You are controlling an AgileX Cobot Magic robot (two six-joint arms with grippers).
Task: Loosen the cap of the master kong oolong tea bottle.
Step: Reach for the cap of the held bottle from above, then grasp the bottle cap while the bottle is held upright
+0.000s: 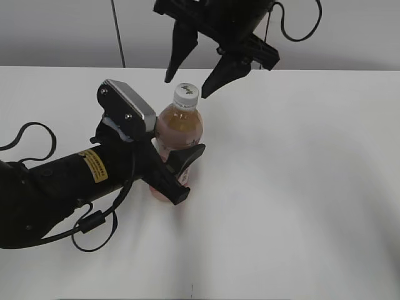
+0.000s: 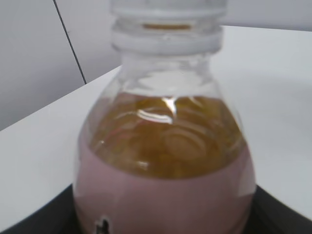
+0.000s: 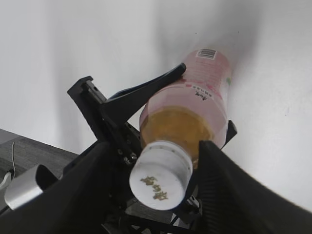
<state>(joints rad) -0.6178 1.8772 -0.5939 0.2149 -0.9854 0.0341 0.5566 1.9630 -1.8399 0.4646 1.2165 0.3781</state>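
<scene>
The oolong tea bottle stands upright on the white table, full of amber tea with a pink label. My left gripper is shut on the bottle's body at label height. In the left wrist view the bottle fills the frame, with dark fingers at the bottom corners. The white cap sits on the neck. My right gripper hangs open just above the cap, one finger on each side, not touching. In the right wrist view the cap lies between the open fingers, with the bottle below.
The grey wall stands behind the table's far edge. Black cables loop beside the left arm and behind the right arm.
</scene>
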